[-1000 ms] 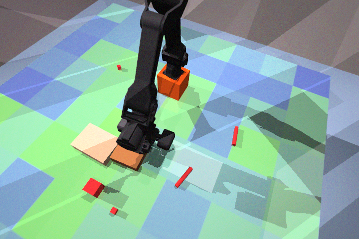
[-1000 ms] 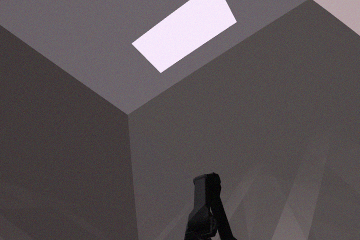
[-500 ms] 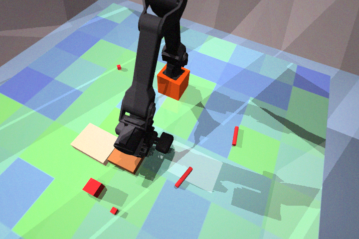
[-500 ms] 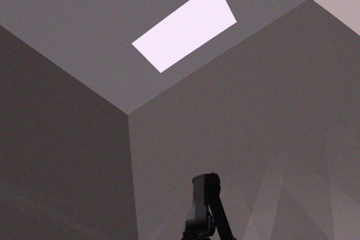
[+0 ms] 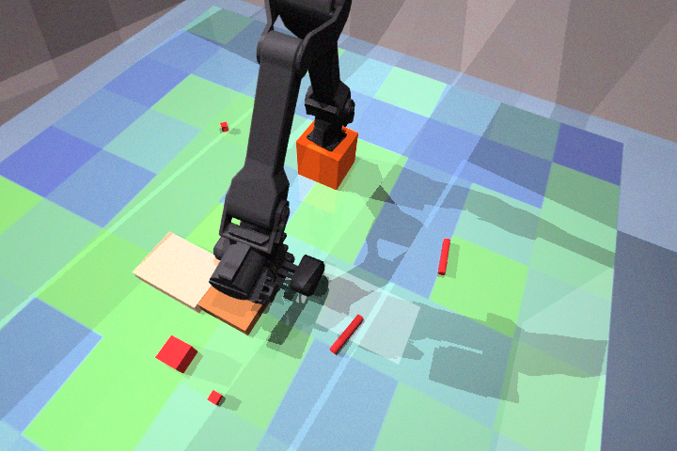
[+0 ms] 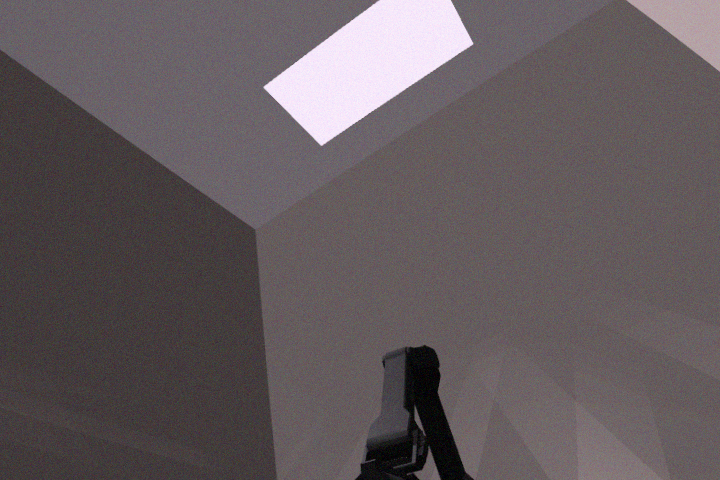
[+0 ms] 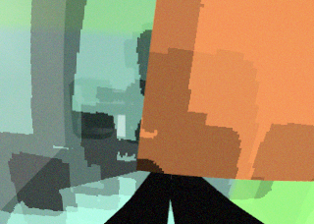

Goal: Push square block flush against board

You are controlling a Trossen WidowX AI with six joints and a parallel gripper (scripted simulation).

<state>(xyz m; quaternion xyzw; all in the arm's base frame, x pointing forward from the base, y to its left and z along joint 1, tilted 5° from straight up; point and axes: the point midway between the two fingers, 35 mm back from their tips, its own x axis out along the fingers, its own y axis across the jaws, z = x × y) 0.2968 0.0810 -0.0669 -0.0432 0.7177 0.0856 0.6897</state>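
The square block (image 5: 232, 308) (image 7: 250, 82) is orange-brown and lies flat, partly under the hand in the top view. The cream board (image 5: 177, 268) lies flat to its left. The block's left side meets the board's right end or is very near it; a thin gap cannot be ruled out. Their front edges run nearly in line, the block's looking set slightly back. My gripper (image 7: 169, 164) is shut and empty, its tips at the block's lower edge in the wrist view, near its left corner. Contact is unclear. In the top view the hand hides the tips and the block's back part.
A red block (image 5: 175, 353) and a small red cube (image 5: 214, 396) lie in front. Red rods (image 5: 346, 334) (image 5: 444, 256) lie to the right. Another small red cube (image 5: 224, 126) lies at the back. The arm's orange base (image 5: 323, 164) stands behind. The exterior view shows walls and the arm's upper part.
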